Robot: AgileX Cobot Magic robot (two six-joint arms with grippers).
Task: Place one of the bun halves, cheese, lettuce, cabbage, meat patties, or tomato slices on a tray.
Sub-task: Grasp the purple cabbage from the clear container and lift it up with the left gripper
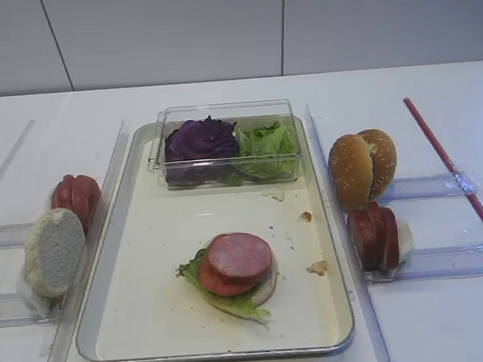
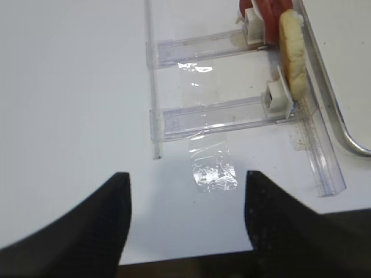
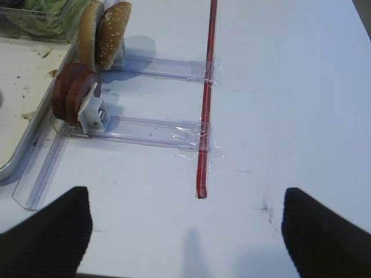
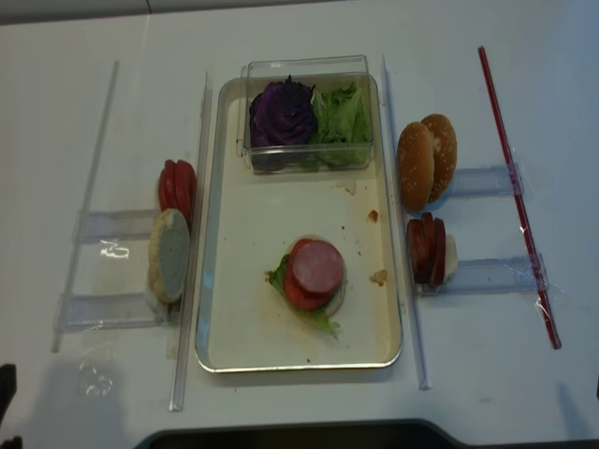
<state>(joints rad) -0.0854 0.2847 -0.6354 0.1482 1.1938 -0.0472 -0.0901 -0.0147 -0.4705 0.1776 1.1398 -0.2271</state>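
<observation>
The tray (image 1: 148,270) carries a stack: a bun half (image 1: 266,291), lettuce (image 1: 233,304), a tomato slice (image 1: 214,281) and a pinkish-red meat patty (image 1: 240,256) on top. Purple cabbage (image 1: 199,140) and more lettuce (image 1: 265,142) fill a clear box at the tray's far end. A pale bun half (image 1: 54,250) and tomato slices (image 1: 75,197) stand in the left racks. Sesame bun halves (image 1: 361,166) and meat patties (image 1: 374,236) stand in the right racks. My left gripper (image 2: 186,220) and right gripper (image 3: 185,231) hang open and empty over bare table near its front edge. Cheese is out of view.
Clear plastic racks (image 1: 446,259) flank the tray on both sides. A long red stick (image 1: 452,170) is taped across the right racks. The clear box (image 1: 220,110) takes up the tray's far end. Crumbs (image 1: 317,268) lie on the tray's right side.
</observation>
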